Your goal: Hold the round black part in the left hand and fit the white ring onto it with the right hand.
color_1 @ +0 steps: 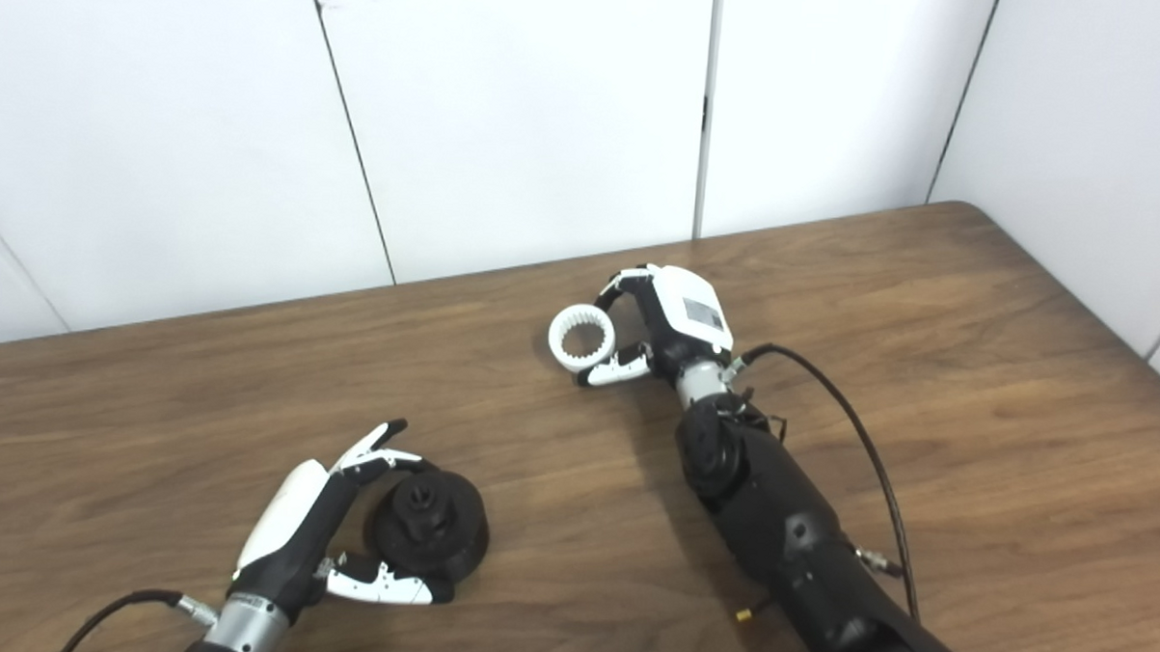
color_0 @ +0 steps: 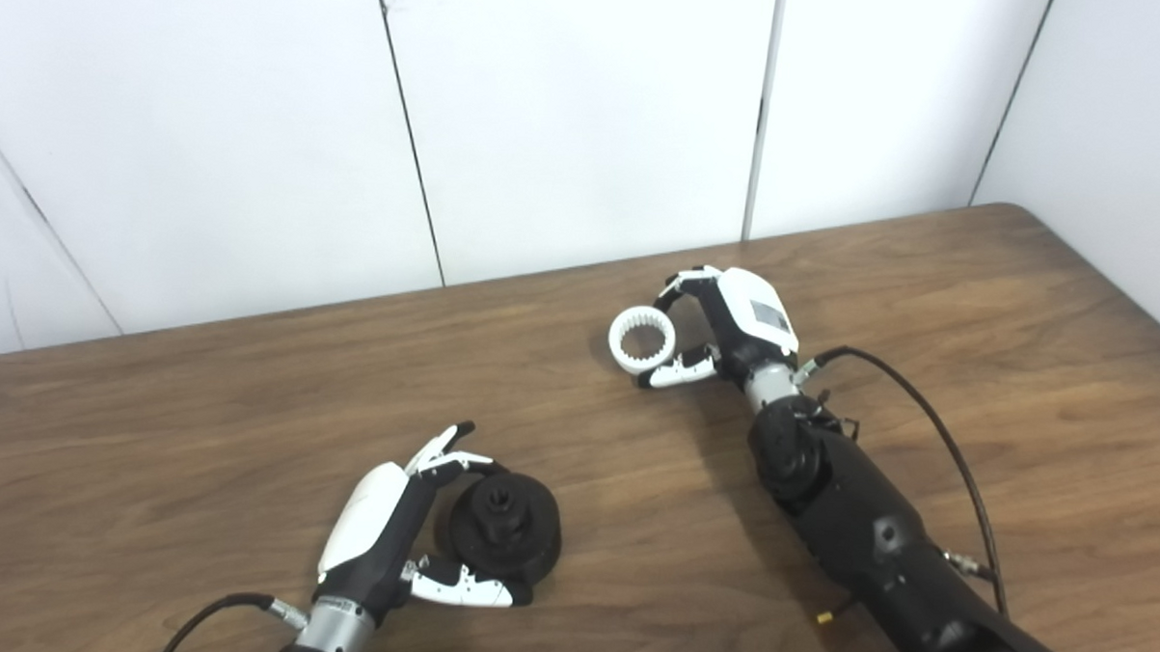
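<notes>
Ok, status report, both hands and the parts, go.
Left hand cupped round black part, still on table. Right hand at white ring, fingers around it, holding it. Parts far apart, path between clear.

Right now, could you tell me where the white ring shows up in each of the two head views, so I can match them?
Left eye view: the white ring is held a little above the table, just right of picture centre, at the fingertips of the right hand.
Right eye view: the same ring sits almost at picture centre.
Shared landmark: the round black part by the left hand, lower left of the ring in both.
</notes>
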